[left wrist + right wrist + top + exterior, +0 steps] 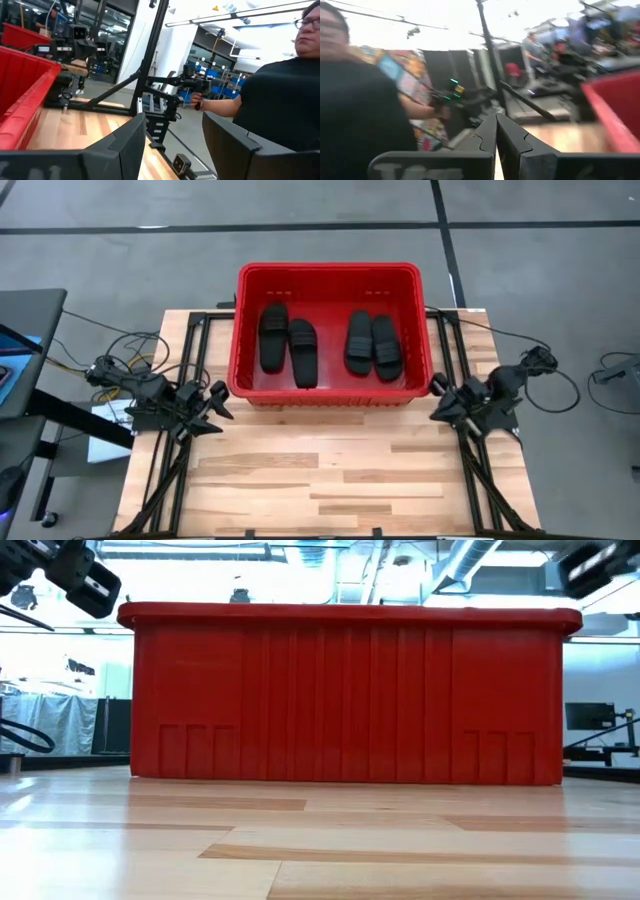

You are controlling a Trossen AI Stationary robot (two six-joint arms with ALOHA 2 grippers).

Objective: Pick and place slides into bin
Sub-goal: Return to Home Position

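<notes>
Wooden table (330, 470) — 4 slides (304, 352) inside bin (328, 271), left gripper (217, 403) parted, right gripper (438, 400) closed.

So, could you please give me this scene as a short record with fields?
container: red bin on the wooden table, between the two arms
contents: four black slides, lying flat in two pairs inside the bin
left arm: left end effector open, empty, beside the bin's left wall
right arm: right end effector shut, empty, beside the bin's right wall
task state: all slides are in the bin
</notes>
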